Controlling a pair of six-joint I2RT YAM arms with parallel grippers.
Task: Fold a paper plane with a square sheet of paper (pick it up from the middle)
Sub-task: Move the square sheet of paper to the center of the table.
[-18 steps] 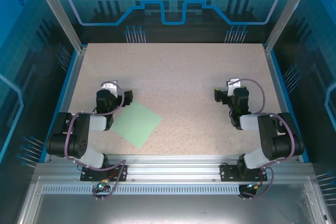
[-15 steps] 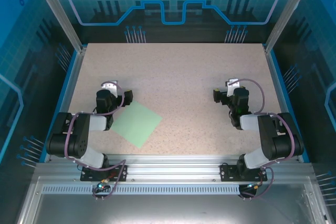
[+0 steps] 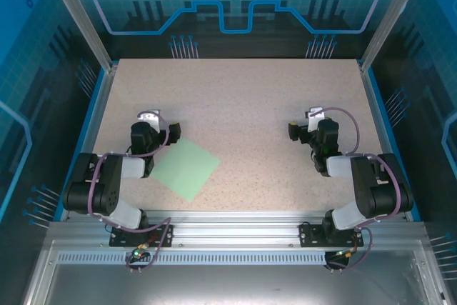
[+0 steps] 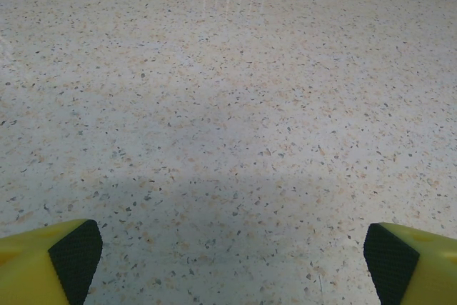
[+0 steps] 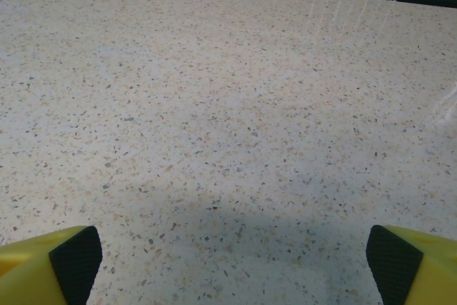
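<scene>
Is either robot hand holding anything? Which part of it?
No, nothing is held. The left gripper and right gripper are both open above the table, and the square sheet of paper lies flat on it.

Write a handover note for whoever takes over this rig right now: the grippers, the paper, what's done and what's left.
Left gripper: open and empty, low over the bare table.
Right gripper: open and empty, over the table on the right side.
Square sheet of paper: lies flat and unfolded, turned like a diamond, at the near left of the table beside the left arm. Neither gripper touches it.
Done: nothing yet; the sheet shows no crease.
Left: pick the sheet up from its middle, then do all the folding.
</scene>
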